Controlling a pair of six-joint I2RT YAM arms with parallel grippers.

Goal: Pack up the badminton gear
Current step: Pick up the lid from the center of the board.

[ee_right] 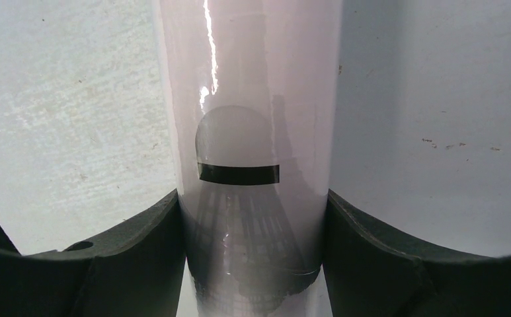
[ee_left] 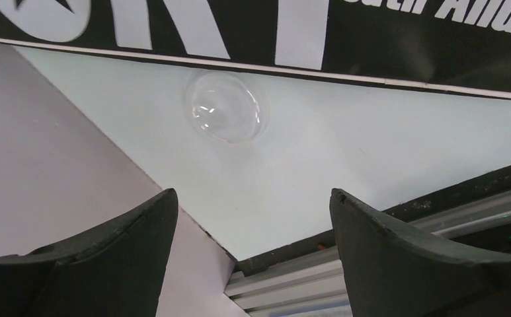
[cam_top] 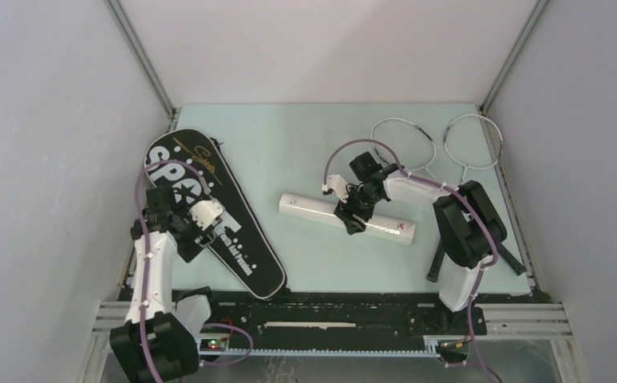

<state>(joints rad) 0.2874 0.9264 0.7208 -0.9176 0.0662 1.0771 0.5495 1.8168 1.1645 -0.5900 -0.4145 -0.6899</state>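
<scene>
The black racquet bag (cam_top: pixel 233 239) lettered "SPORT" lies flat at the left, and its edge shows in the left wrist view (ee_left: pixel 398 39). My left gripper (cam_top: pixel 161 214) hangs open and empty (ee_left: pixel 252 205) over the table strip by the bag's left edge. The long white tube (cam_top: pixel 309 209) lies in the middle. My right gripper (cam_top: pixel 353 214) is shut on the tube (ee_right: pixel 252 79). A shuttlecock (ee_right: pixel 238 155) with a black band shows through the tube's wall. Two racquets (cam_top: pixel 405 144) (cam_top: pixel 472 142) lie at the back right. No loose shuttlecock is in view.
A clear domed cap (ee_left: pixel 225 107) rests on the table just beside the bag's edge. The left wall (ee_left: pixel 47 172) and the front rail (ee_left: pixel 292 277) are close below my left gripper. The racquet handles (cam_top: pixel 512 263) run under my right arm.
</scene>
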